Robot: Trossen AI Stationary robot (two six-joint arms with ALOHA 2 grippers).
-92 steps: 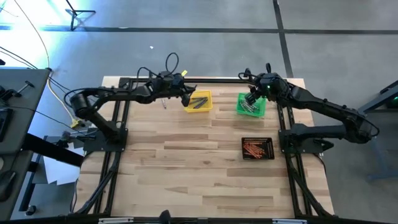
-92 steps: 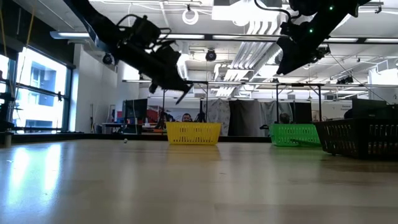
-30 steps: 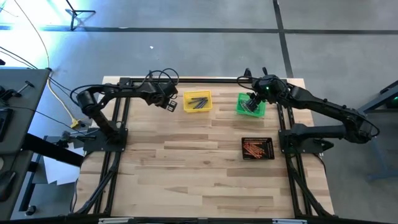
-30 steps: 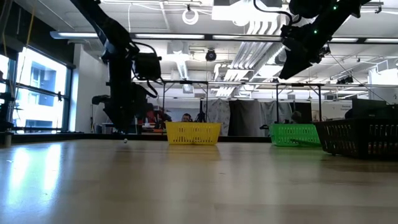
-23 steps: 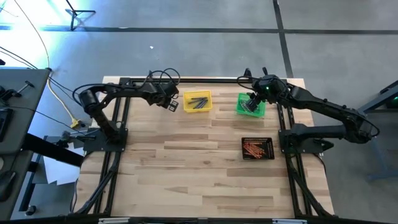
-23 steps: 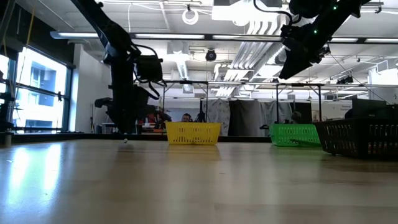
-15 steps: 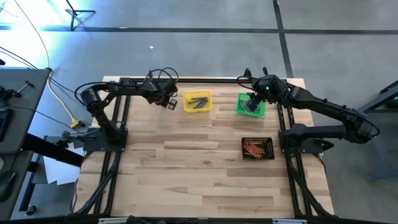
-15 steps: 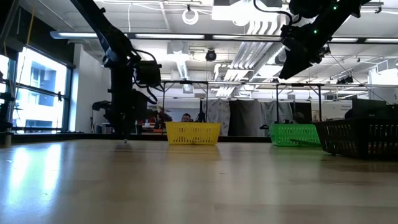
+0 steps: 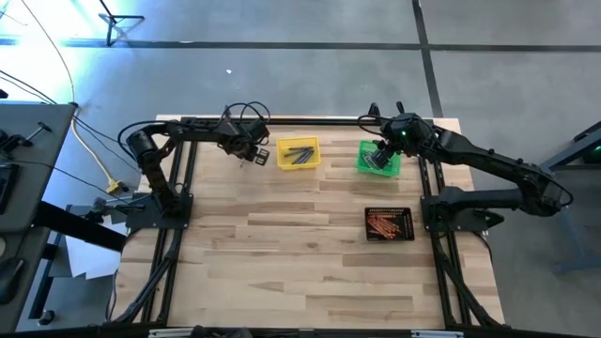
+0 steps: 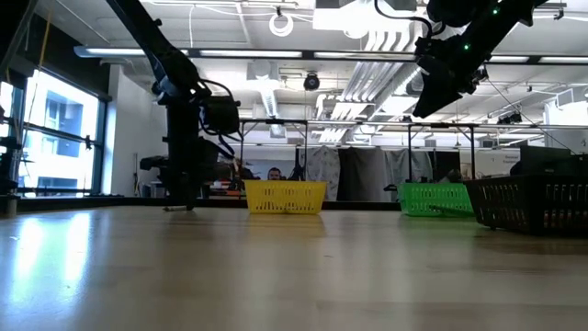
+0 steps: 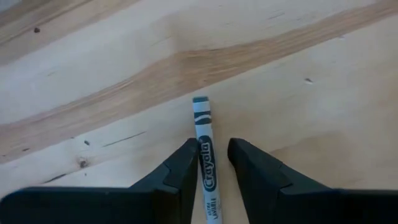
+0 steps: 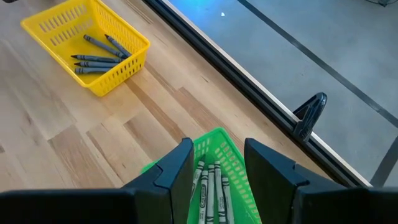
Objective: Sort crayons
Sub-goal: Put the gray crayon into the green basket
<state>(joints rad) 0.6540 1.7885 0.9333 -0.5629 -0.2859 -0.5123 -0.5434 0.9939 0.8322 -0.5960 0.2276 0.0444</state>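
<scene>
Our left gripper (image 11: 212, 165) is down at the table (image 9: 300, 272), fingers apart astride a grey crayon (image 11: 205, 149) labelled "Crayola", lying at nine o'clock from the yellow bin (image 9: 299, 153). Our right gripper (image 12: 214, 168) hovers, fingers apart and empty, over the green bin (image 12: 227, 155).

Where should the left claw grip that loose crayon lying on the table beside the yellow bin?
Grip the crayon across its wrapped middle, coming straight down from above. It lies flat on the bare wooden table, so only its two long sides are free. The left claw already straddles it, one finger along each side, and has not closed on it. The right claw hangs open over the green bin.
</scene>
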